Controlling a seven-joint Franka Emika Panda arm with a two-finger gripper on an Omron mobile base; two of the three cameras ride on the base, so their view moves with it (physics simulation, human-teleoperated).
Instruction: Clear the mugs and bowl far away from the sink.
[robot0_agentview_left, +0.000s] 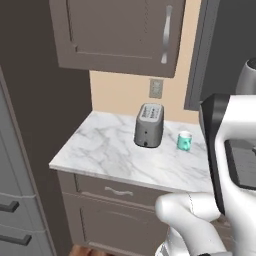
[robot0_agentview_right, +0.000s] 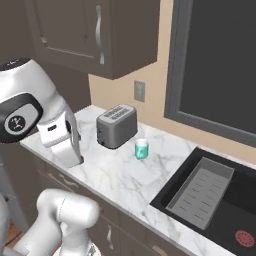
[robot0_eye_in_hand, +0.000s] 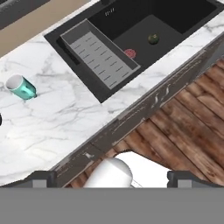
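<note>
A bright turquoise mug (robot0_agentview_left: 184, 141) (robot0_agentview_right: 142, 149) (robot0_eye_in_hand: 22, 87) stands upright on the marble counter (robot0_agentview_left: 105, 150), just right of the toaster and left of the sink (robot0_agentview_right: 220, 200) (robot0_eye_in_hand: 153, 26). The sink is a black basin holding a grey ribbed drain rack (robot0_agentview_right: 202, 192) (robot0_eye_in_hand: 100, 54). My gripper (robot0_eye_in_hand: 113, 178) hangs open and empty high over the counter's front edge, well apart from the mug; its two dark fingertips (robot0_eye_in_hand: 41, 177) stand wide at the bottom of the hand view. The bowl is out of view.
A grey toaster (robot0_agentview_left: 149, 125) (robot0_agentview_right: 116, 125) sits near the back wall beside the mug. A small dark round thing (robot0_eye_in_hand: 153, 39) and a red drain (robot0_eye_in_hand: 130, 53) lie in the basin. Upper cabinets (robot0_agentview_left: 115, 35) hang above. Drawers and wood floor (robot0_eye_in_hand: 183, 127) lie below the counter edge.
</note>
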